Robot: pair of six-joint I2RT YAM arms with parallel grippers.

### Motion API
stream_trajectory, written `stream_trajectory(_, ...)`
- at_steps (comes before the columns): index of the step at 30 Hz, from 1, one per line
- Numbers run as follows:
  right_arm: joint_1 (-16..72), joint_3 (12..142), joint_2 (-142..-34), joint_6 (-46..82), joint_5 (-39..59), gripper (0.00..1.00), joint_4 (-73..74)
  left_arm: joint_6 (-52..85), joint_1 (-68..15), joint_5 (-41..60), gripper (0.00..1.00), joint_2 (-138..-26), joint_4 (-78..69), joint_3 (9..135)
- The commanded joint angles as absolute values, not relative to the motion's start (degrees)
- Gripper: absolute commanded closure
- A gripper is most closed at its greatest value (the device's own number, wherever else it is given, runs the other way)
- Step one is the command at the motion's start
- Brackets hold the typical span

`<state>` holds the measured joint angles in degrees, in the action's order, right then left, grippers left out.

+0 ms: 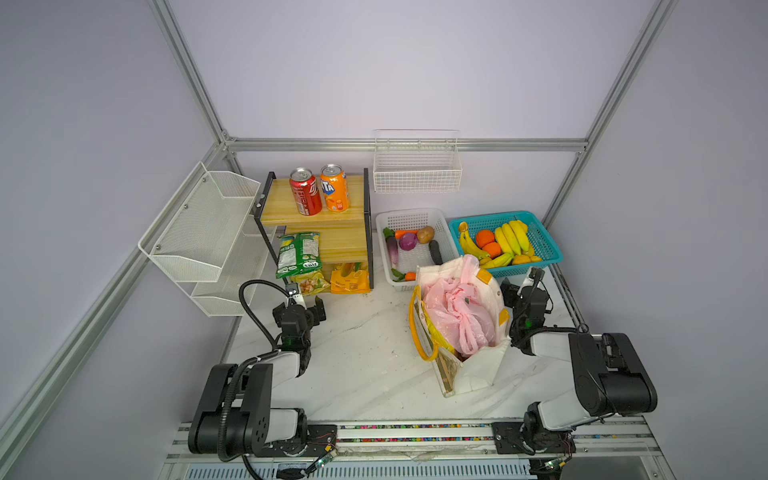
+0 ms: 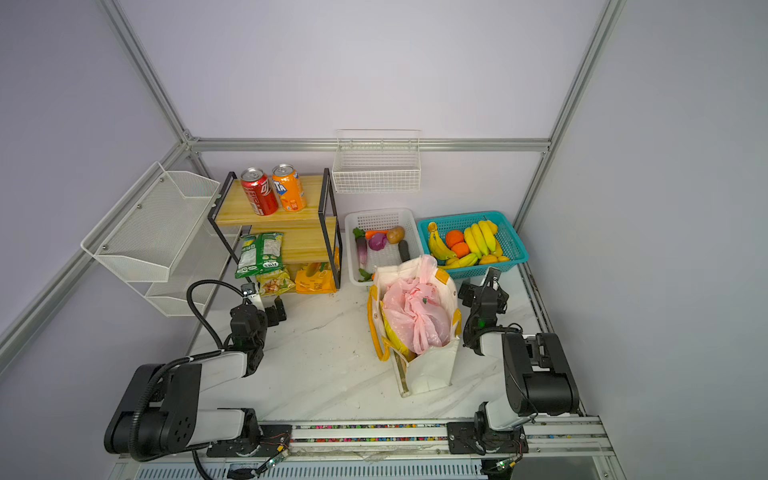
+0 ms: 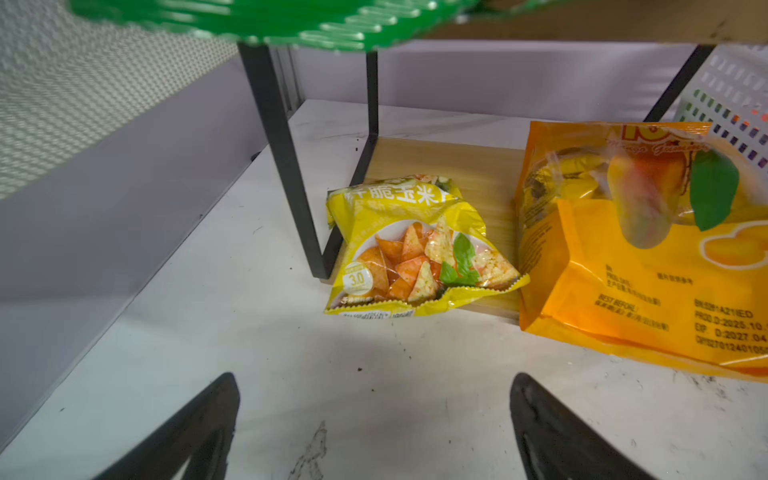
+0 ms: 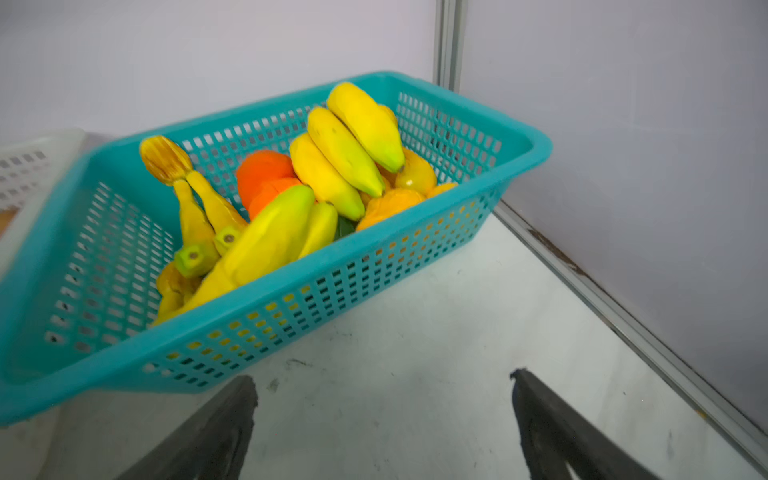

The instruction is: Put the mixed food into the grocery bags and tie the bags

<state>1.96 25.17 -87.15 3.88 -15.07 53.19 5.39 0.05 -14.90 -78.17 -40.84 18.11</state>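
Currently both end effectors are empty, jaws wide apart: the left end effector (image 3: 374, 378) faces the yellow chip packet (image 3: 415, 253) at the foot of the wooden rack (image 1: 282, 212), the right end effector (image 4: 382, 376) is near the teal basket (image 4: 536, 145). The pink plastic bag (image 1: 453, 309) sits inside the cream tote (image 1: 478, 370); the red soda can (image 1: 305, 197) stands atop the rack

Robot lab cell, aluminium frame (image 1: 291, 144), plain walls (image 1: 395, 62)

Shows even, diffuse overhead light in both top views, with soft, faint shadows beside the arms on the tabletop (image 1: 365, 365). Stretches toward the edges, wide-angle. In the wrist views, renders the green packet (image 3: 266, 20) smeared and jagged, the left claw (image 3: 374, 376) dark and unfocused.
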Motion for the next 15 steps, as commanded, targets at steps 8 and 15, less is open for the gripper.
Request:
stream_trajectory(8, 2.29, 22.05, -102.39, 0.67, -8.6, 0.03, 86.98, 2.72, 2.29, -6.42, 0.0, -88.59, -52.19, 21.59)
stream_trajectory(15, 3.68, 24.88, -102.1, -0.36, -10.9, 0.03, 80.81, 1.75, 2.22, -6.4, 0.0, -89.74, -54.93, 21.1)
